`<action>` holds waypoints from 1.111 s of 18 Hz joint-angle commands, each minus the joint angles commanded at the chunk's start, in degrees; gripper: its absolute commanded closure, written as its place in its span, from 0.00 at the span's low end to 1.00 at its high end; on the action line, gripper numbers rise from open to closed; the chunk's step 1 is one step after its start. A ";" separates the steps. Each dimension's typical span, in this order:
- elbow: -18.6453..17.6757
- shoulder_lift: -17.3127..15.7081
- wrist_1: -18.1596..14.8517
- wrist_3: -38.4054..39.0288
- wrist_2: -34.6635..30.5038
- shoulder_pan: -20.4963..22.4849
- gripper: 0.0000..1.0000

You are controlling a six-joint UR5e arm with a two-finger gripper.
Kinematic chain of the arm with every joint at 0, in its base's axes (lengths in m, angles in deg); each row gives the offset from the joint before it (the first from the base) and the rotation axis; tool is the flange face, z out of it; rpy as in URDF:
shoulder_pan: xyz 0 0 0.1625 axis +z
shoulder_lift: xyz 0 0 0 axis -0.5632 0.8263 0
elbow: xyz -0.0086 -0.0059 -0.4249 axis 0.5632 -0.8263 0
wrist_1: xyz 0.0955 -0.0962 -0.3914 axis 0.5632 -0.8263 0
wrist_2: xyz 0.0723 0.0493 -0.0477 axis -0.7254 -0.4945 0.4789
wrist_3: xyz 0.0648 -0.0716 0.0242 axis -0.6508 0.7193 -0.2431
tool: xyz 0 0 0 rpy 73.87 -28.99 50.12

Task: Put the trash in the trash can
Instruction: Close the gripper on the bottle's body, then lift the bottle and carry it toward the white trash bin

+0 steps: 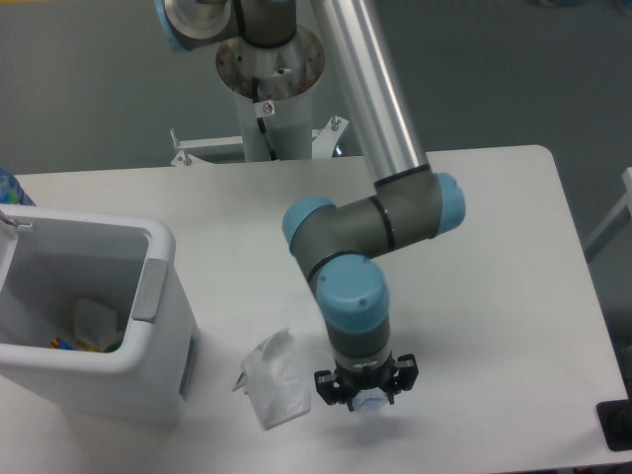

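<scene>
My gripper points straight down near the table's front edge, right of centre. A small clear, bluish piece of the plastic bottle shows between and just below its fingers; the gripper is half open above it and the wrist hides most of it. The crumpled translucent-white wrapper lies on the table just left of the gripper, apart from it. The white trash can stands at the left edge, its grey handle panel facing the arm.
Inside the trash can lie a white scrap and some small coloured bits. The arm's elbow and silver tube cross the middle of the table. A dark object sits at the front right corner.
</scene>
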 joint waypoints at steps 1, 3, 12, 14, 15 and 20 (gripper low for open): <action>0.09 -0.62 0.09 0.09 1.50 0.44 0.51; 0.09 -2.11 0.18 0.70 4.31 1.32 0.51; 1.84 -9.23 0.18 0.88 18.90 2.91 0.51; 2.63 -10.55 0.18 0.88 21.80 2.91 0.52; 2.64 -11.25 0.18 0.88 22.69 2.82 0.52; 2.81 -13.98 0.18 1.41 23.66 1.50 0.52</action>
